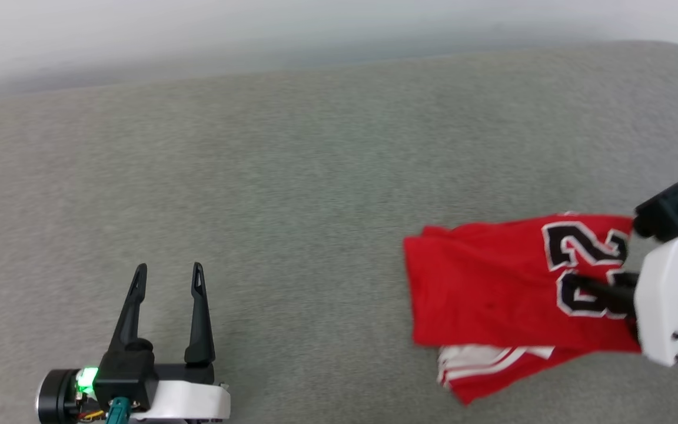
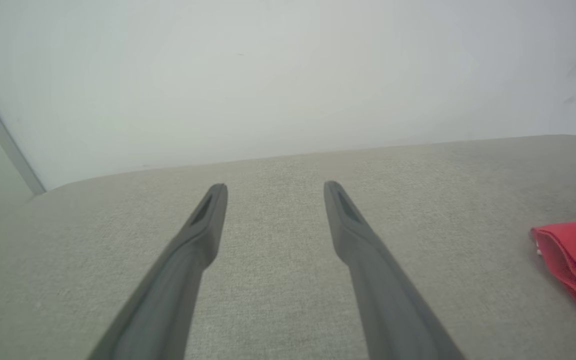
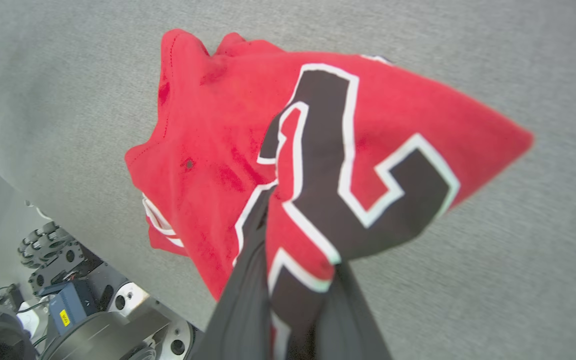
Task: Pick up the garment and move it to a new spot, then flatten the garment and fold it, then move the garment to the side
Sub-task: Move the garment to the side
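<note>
Fingers of my right gripper are pressed together on a pinch of the garment, biting the red cloth right at the black, white-outlined number print. In the right wrist view the fabric tents up toward the pinch and drapes away from it. The shirt lies at the near right of the grey padded surface, loosely doubled over, with a white-striped part poking out at its near edge. My left gripper sits at the near left, spread wide and holding nothing, well apart from the cloth. I judge this to be the pick-up: grip made, lift under way. Now I need a lift high enough to clear the trailing hem, then a sweep left toward the open middle, watching that the single pinch does not slip.
</note>
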Tool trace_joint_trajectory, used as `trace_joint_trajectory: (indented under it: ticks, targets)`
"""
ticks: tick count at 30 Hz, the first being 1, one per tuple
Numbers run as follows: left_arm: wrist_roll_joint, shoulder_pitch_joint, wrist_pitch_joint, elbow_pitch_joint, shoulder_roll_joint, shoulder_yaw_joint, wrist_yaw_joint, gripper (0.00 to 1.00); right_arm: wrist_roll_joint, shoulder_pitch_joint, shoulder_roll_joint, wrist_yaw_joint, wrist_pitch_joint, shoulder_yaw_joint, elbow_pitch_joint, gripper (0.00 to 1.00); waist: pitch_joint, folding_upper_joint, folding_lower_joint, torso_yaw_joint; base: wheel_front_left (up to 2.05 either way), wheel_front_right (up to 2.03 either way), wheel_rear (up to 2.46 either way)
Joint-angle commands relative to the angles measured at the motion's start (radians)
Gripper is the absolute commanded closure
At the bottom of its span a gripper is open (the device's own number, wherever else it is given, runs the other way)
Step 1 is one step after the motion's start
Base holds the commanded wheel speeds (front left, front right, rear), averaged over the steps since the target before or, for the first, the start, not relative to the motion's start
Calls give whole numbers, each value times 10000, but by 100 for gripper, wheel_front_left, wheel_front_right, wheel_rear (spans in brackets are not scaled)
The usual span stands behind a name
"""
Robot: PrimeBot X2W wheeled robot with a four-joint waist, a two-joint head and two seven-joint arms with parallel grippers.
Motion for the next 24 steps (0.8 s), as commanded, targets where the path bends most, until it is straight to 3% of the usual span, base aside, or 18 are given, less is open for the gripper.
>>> trace_joint_trajectory:
  ticks: [1, 7, 13, 17, 18, 24]
  targets:
    - [98, -178, -21, -69, 112, 56, -70, 0, -18, -378, -251, -8, 22, -107, 102, 100, 343, 0, 0, -777, 0, 0, 0]
    - [245, -639, -20, -320, 495, 130, -198, 0, -575, -1303, -1230, -8, -23, -343, 710, 100, 1475, 0, 0, -1645, 0, 0, 0]
    - [443, -1462, -20, -557, 1037, 121, -344, 0, -1496, -2087, -1946, -10, -252, -665, 2048, 100, 2936, 0, 0, -2035, 0, 0, 0]
    - [497, -1897, -20, -746, 1270, 76, -338, 0, -2088, -2570, -2162, -11, -417, -1020, 3082, 100, 3603, 0, 0, -2047, 0, 0, 0]
    - [463, -2099, -20, -891, 1381, 45, -278, 0, -2482, -2823, -2210, -11, -625, -1403, 3882, 100, 3923, 0, 0, -1982, 0, 0, 0]
    - [348, -2260, 3, -1076, 1414, 43, -112, 0, -3062, -3265, -1867, -11, -973, -2195, 5053, 100, 4314, 0, 0, -1785, 0, 0, 0]
